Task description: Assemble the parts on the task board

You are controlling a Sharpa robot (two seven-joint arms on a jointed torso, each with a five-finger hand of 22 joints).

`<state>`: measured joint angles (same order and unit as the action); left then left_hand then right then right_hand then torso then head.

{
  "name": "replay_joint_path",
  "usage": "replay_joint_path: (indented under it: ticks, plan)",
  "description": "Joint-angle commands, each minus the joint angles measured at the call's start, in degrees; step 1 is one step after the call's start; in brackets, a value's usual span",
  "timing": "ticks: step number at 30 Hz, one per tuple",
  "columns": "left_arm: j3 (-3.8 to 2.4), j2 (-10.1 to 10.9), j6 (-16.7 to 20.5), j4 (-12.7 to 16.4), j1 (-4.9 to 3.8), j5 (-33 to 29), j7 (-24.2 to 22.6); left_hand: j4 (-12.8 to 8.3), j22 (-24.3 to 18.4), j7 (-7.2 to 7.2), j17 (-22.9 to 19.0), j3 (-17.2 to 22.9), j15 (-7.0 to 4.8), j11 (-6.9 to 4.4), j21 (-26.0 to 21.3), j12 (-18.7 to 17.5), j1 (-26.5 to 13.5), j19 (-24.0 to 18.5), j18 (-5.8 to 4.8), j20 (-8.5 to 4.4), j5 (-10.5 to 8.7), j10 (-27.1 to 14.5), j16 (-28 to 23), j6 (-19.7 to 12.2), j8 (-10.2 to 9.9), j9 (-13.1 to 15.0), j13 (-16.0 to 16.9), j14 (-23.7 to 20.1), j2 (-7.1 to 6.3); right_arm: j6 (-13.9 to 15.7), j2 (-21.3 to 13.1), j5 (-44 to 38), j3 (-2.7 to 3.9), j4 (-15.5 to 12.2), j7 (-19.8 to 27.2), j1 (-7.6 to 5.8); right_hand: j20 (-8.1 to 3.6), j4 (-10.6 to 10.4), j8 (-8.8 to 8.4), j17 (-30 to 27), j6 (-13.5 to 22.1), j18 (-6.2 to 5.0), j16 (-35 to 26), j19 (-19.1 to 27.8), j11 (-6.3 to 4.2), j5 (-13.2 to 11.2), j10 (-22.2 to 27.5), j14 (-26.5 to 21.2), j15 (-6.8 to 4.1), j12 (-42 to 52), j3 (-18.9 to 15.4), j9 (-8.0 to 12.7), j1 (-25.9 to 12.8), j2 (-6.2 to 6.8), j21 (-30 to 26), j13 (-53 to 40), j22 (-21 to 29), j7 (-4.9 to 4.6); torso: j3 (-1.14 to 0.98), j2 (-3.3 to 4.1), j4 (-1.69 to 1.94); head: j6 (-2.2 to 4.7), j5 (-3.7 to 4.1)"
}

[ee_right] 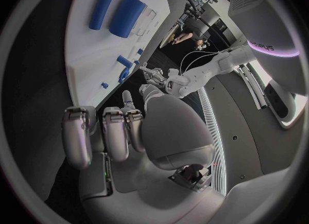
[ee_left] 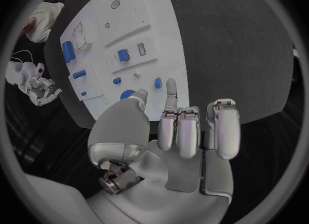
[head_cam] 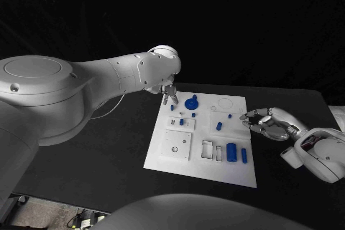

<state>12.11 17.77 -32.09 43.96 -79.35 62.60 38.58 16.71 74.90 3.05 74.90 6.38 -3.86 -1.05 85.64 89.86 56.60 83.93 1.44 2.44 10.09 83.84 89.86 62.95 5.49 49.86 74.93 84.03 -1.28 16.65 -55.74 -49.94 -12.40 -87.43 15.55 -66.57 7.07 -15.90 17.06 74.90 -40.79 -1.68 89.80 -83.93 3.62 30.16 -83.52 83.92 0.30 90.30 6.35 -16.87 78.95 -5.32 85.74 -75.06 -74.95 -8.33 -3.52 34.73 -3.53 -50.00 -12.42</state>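
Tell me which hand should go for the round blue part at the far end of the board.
Left, probably. The left hand hangs over the task board's far corner, fingers apart and empty, right beside the round blue part. The right hand sits at the board's opposite edge, farther from that part, also holding nothing.

We see a dim scene with hard contrast: the black table (head_cam: 107, 155) and the background swallow almost all light, while the white task board (head_cam: 205, 162) stands out bright and evenly lit from above, with hardly any shadow on it. The left arm (head_cam: 86, 80) close to the head camera looks sharp and in focus. In both wrist views straight edges of the board bend strongly toward the circle's rim, where a dark frame closes in. A thin violet-pink glow marks a curved white surface (ee_right: 273, 49) in the right wrist view.
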Motion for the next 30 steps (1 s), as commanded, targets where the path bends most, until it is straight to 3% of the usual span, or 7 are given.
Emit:
replay_joint_path:
  ticks: [1, 30]
  plan:
    - [-0.06, -0.54, -0.26, -0.81, 0.37, -1.18, -0.34, -0.10, 13.58, 0.21, 15.10, 0.51, 0.55, 0.45, -0.69, 0.14, 0.87, 3.77, -0.29, 0.56, 0.53, 6.16, 0.14, 0.04, -0.56, -0.47, 15.07, 5.97, -0.14, -1.07, 0.13, -0.17, -0.01, -0.09, -0.05, 0.02, 0.03, -0.08, 0.07, 15.10, 0.29, 0.20, 0.20, -1.41, 0.00, 0.21, -6.48, 6.08, 0.41, -0.30, 0.33, -0.05, 0.40, 0.16, -0.05, -14.94, -13.09, -0.10, -0.02, -0.09, 0.02, 0.00, 0.05]
    - [-0.07, -1.43, 1.54, -1.90, 1.70, -3.07, -1.11, -0.32, 13.08, 0.75, 15.10, 3.07, 1.06, 0.97, -2.38, 0.14, 4.16, 2.84, 0.08, 1.09, 1.93, 6.16, 0.14, -0.84, -1.82, -3.05, 15.07, 5.97, 0.00, -1.29, -0.29, -0.23, -0.01, -0.46, -0.24, 0.02, 0.03, -0.14, 0.11, 15.10, 0.25, 0.20, 0.20, -1.42, 0.00, 0.21, -6.48, 6.08, 0.42, -0.30, 0.38, -0.07, 0.35, 0.16, -0.05, -14.94, -13.10, -0.11, -0.02, -0.09, 0.03, 0.00, 0.36]
